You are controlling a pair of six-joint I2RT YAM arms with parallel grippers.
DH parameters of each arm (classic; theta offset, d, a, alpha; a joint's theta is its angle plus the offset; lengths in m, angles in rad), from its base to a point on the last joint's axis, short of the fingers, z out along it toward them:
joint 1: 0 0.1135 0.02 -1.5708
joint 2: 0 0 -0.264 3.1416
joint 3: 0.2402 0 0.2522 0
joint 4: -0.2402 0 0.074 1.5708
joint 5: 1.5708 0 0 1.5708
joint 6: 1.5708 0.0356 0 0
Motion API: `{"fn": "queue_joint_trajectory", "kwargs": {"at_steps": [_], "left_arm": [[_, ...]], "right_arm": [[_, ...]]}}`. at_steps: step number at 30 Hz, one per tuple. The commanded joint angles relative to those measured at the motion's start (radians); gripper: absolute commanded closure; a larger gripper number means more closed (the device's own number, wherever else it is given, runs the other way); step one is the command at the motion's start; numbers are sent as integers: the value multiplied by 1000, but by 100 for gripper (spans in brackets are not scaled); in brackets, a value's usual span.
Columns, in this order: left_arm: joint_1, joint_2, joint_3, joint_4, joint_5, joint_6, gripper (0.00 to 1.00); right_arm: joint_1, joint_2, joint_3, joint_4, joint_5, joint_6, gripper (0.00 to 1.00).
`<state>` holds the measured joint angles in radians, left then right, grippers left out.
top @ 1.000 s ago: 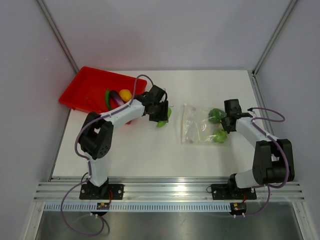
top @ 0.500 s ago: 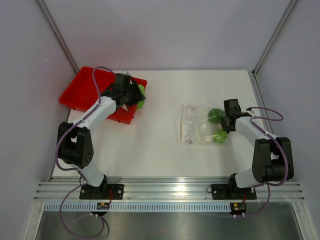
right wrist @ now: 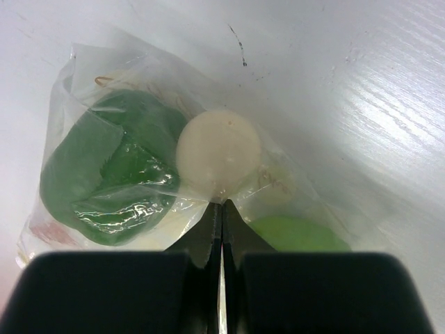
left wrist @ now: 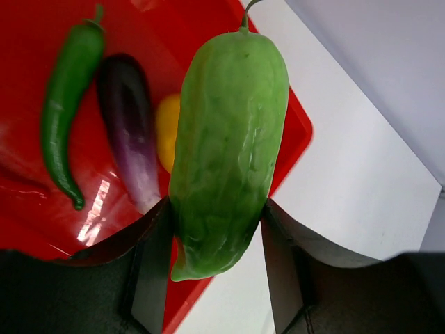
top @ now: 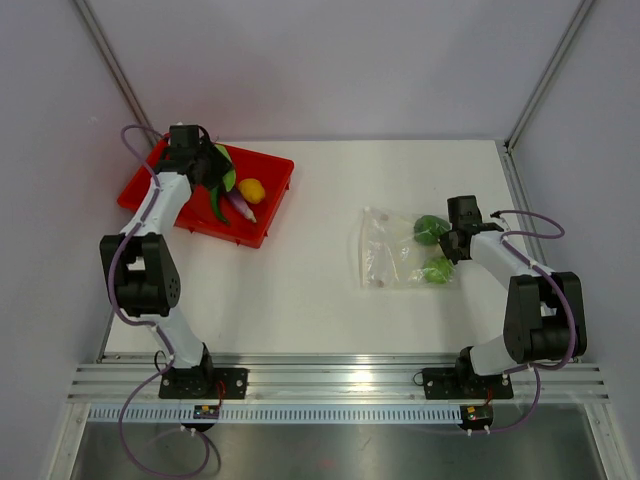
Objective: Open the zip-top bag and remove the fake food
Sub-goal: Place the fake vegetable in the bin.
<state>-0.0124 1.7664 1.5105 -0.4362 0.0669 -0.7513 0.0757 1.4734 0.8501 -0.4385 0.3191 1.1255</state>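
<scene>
White worktop [top: 320,310]. I see the right tool [right wrist: 221,212] pinched closed on the zip-top bag [top: 390,262] edge, green fake food [top: 432,229] inside. Farther back, the left tool [left wrist: 215,216] clamps a green cucumber [left wrist: 229,139] above the red tray [top: 268,200], over the purple eggplant [left wrist: 128,125] and yellow piece [left wrist: 167,129].

The clear, crinkled zip-top bag [top: 398,250] lies flat toward three o'clock on the table [top: 320,300], its three o'clock edge pinched by the right gripper [right wrist: 221,209]. Inside are a dark green piece [top: 431,229] at one o'clock, a light green piece [top: 437,270] at four o'clock and a pale round piece [right wrist: 218,152]. At ten o'clock, a green chili [left wrist: 66,104], purple eggplant [left wrist: 128,129] and yellow piece [left wrist: 167,129] lie in the red tray [top: 268,166]. Above them, the left gripper [left wrist: 215,209] clamps a green cucumber [left wrist: 226,149].
</scene>
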Motion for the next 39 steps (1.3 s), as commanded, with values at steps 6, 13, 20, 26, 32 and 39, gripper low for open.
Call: {"fn": "queue_joint_trajectory", "kwargs": {"at_steps": [6,13,20,26,32,39], "left_arm": [[84,120,89,-42,5,23,66],[134,192,111,-67,-1,29,63],[155,231,120,-79,31,24,59],[157,284,155,-113,51,29,57],[157,286,146,-110,67,24,35],[155,216,111,-85,80,18,1]], "right_arm": [[-5,7,40,17,-23,-21,100],[-5,16,37,26,-34,-21,100],[-5,10,37,24,-35,-21,100],[-5,16,40,23,-38,-23,100],[-5,10,38,21,-31,-23,100],[-5,11,40,18,-32,-23,100]]}}
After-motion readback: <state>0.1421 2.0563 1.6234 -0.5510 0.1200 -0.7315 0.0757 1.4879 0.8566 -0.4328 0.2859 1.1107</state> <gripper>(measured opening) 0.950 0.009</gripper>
